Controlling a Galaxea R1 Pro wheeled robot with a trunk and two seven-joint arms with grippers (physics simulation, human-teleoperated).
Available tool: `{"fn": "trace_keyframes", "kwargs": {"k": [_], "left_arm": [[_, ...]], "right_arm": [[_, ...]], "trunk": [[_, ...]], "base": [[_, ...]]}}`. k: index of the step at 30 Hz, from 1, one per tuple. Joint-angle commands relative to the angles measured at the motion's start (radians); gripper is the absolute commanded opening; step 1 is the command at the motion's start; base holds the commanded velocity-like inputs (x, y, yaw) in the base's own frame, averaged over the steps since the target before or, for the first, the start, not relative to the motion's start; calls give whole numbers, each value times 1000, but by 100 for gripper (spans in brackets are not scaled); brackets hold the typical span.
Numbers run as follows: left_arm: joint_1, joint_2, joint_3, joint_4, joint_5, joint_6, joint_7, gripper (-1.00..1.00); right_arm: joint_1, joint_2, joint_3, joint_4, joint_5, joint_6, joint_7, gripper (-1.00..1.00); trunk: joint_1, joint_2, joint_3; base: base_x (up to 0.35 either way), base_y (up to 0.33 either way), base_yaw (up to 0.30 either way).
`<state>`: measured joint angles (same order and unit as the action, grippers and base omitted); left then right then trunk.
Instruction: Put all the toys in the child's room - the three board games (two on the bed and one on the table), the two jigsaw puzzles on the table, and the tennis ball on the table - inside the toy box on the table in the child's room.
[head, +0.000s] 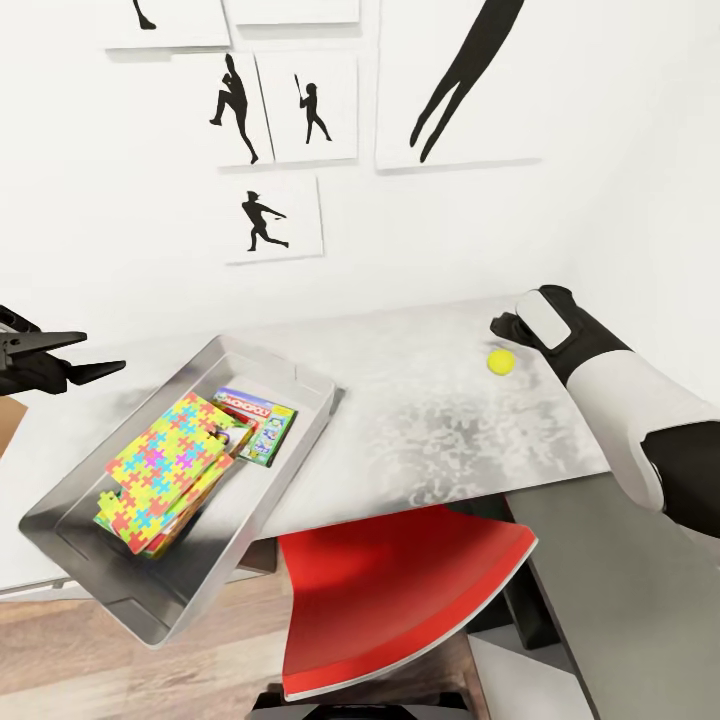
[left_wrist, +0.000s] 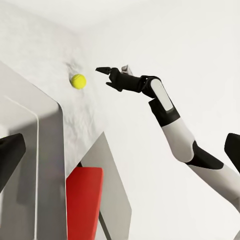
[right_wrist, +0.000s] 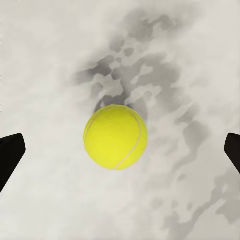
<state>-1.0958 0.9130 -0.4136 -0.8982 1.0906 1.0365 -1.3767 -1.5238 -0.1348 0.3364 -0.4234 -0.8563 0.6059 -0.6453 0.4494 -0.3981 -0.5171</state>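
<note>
A yellow tennis ball (head: 501, 361) lies on the grey table (head: 420, 440) toward its right far corner. Just above and behind it hovers my right gripper (head: 504, 329), open; in the right wrist view the ball (right_wrist: 116, 137) sits centred between the spread fingertips (right_wrist: 11, 155), apart from both. The metal toy box (head: 272, 357) stands on the table's left part, holding colourful jigsaw puzzles (head: 165, 468) and a Monopoly board game (head: 262, 420). My left gripper (head: 85, 356) is open and empty, above the box's left far side. The left wrist view has the ball (left_wrist: 77, 81) and right gripper (left_wrist: 111, 71).
A red chair (head: 400, 590) is tucked under the table's front edge. White walls with silhouette pictures (head: 270, 215) close the back and right side. A grey cabinet (head: 620, 600) stands under my right arm. Bare tabletop lies between box and ball.
</note>
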Motion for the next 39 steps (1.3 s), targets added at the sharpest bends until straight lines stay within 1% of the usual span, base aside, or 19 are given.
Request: {"fn": "trace_keyframes", "kwargs": {"k": [1, 7, 20, 25, 33, 37, 39], "left_arm": [[-3, 1, -6, 1, 3, 10, -5, 100], [-3, 1, -5, 2, 3, 10, -5, 100], [-3, 1, -5, 2, 4, 10, -5, 100], [-3, 4, -2, 2, 12, 11, -6, 100], [-3, 7, 0, 1, 15, 11, -7, 100], [-3, 11, 8, 1, 16, 11, -7, 100], [-3, 13, 19, 1, 17, 11, -7, 100]], "right_arm": [[-1, -1, 8, -2, -9, 4, -6, 100], [-1, 4, 8, -5, -9, 2, -6, 100], [-1, 0, 7, -5, -9, 5, -7, 100], [-1, 0, 7, -4, -9, 8, -7, 100], [-1, 0, 7, -3, -9, 9, -6, 100], [-1, 0, 7, -3, -9, 9, -7, 100], [-1, 0, 7, -3, -9, 9, -7, 100]], "trunk": [[1, -2, -2], [1, -2, -2], [1, -2, -2], [1, -2, -8], [1, -2, -20], [1, -2, -27], [1, -2, -30]], "base": [[0, 0, 0], [0, 0, 0], [0, 0, 0], [0, 0, 0], [0, 0, 0], [0, 0, 0], [0, 0, 0]]}}
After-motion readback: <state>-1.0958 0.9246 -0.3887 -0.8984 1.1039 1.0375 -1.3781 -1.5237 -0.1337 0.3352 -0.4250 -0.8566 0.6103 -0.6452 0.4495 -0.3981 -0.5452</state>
